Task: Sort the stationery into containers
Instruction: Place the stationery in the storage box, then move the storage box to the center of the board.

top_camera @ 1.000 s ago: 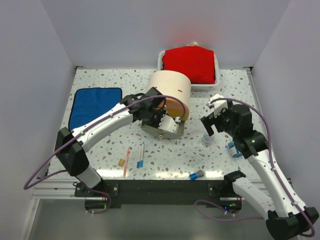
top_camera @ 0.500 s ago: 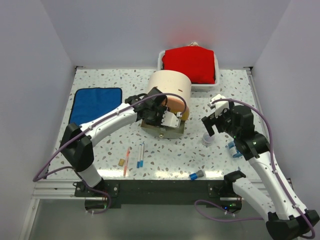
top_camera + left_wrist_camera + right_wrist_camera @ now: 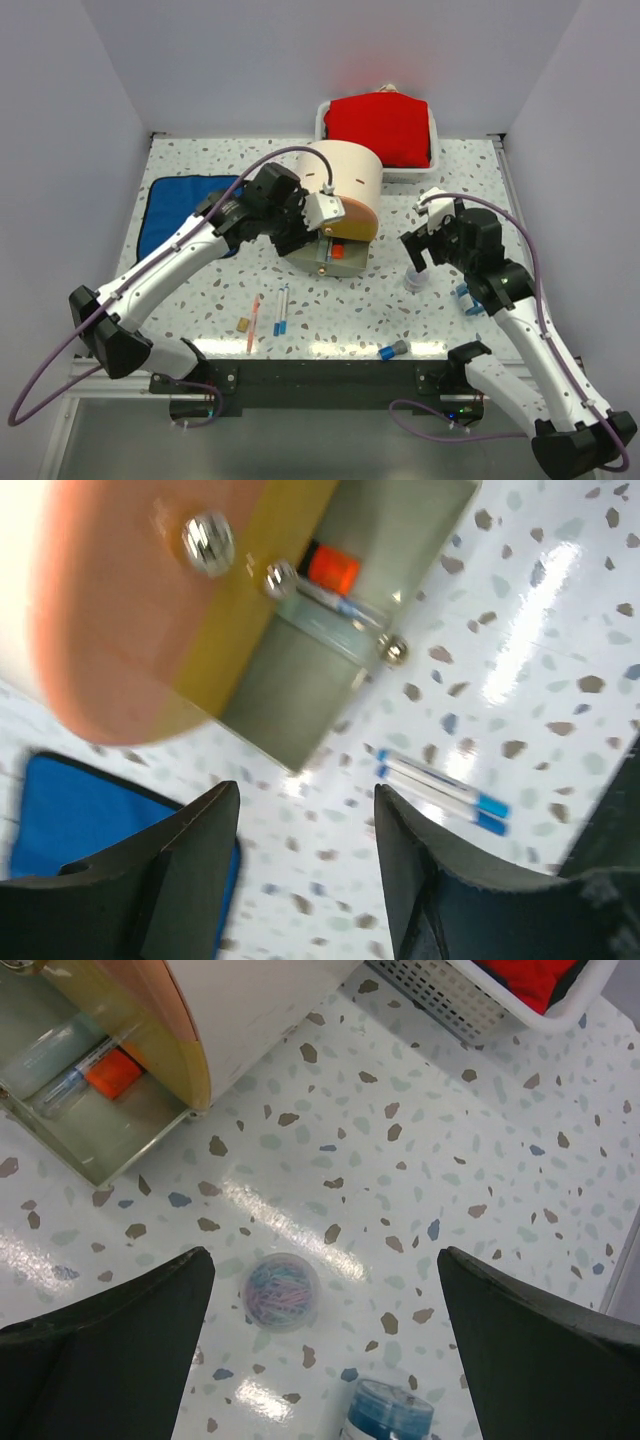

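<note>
Blue cloth (image 3: 185, 210): It is laid flat, well to the left of the cream drawer unit (image 3: 345, 175). It is not stationery, so it is not to be sorted.
Loose things: A tan eraser (image 3: 243, 323), an orange pen (image 3: 253, 322) and two blue-tipped pens (image 3: 281, 310) are seen on the table in front of the unit, toward its left. They are not yet sorted.
Left gripper (image 3: 307, 792): It is held at the front left of the unit, above the open drawer (image 3: 335, 255). Its fingers (image 3: 195, 870) are spread apart and nothing is held, so it is likely free for the next thing. The blue-tipped pens are found lower down in front of the unit, well apart from this gripper.
Drawer: It is pulled out at the front of the unit so that things can be dropped in. An orange marker (image 3: 333, 568) and a clear pen (image 3: 345, 605) are seen lying inside.
Clear cup (image 3: 282, 1290): It is filled with paper clips and stood to the right front of the unit.
Right gripper (image 3: 322, 1260): It is hung over the cup with its fingers wide apart and nothing held. It is kept idle there while the left gripper works.
Blue tub (image 3: 390, 1415): It is stood just past the cup, farther from the unit.
White tray (image 3: 325, 120): It is set behind the unit with a red cloth (image 3: 380, 130) inside. Nothing is to be sorted into it.
</note>
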